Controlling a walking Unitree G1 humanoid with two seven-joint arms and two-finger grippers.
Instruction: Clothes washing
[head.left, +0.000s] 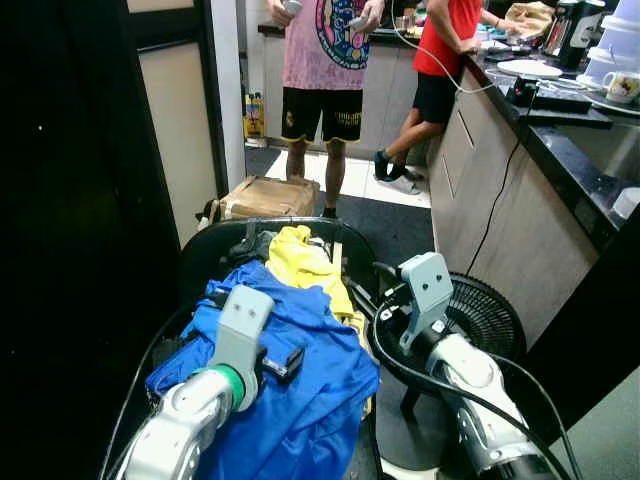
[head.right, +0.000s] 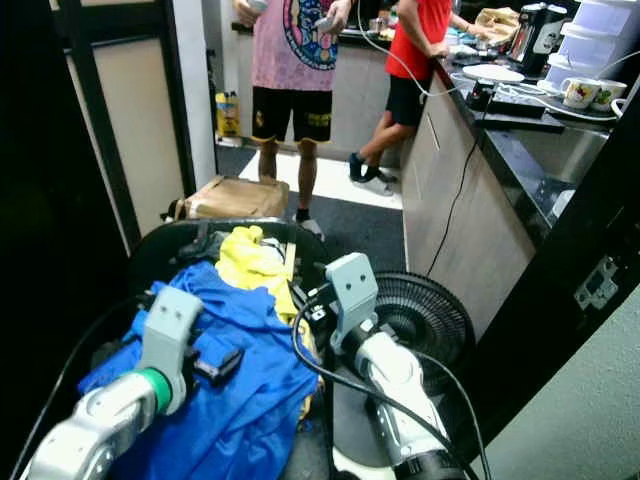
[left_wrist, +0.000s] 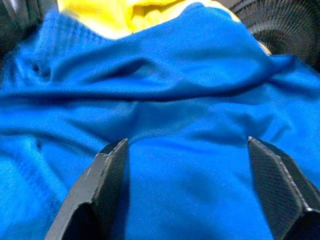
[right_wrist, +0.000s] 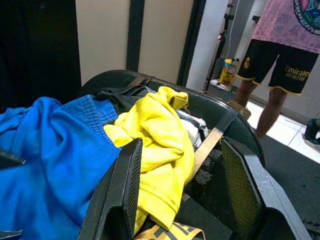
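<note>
The left claw (left_wrist: 185, 190), fingers spread, hovers just above the blue garment (head.left: 300, 380) heaped in the basket (head.left: 205, 255), nearer than the spread right claw (right_wrist: 182, 195).

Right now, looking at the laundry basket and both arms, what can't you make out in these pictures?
- Clothes under the blue shirt: head views, it covers them.
- Bottom of the basket: the pile hides it.
- Dark garment beside the yellow top: right wrist view, mostly buried.
- Left pincer tips: head views, its wrist hides them.
- Fan: partly behind the right arm.
- Items on the counter: too small.
</note>
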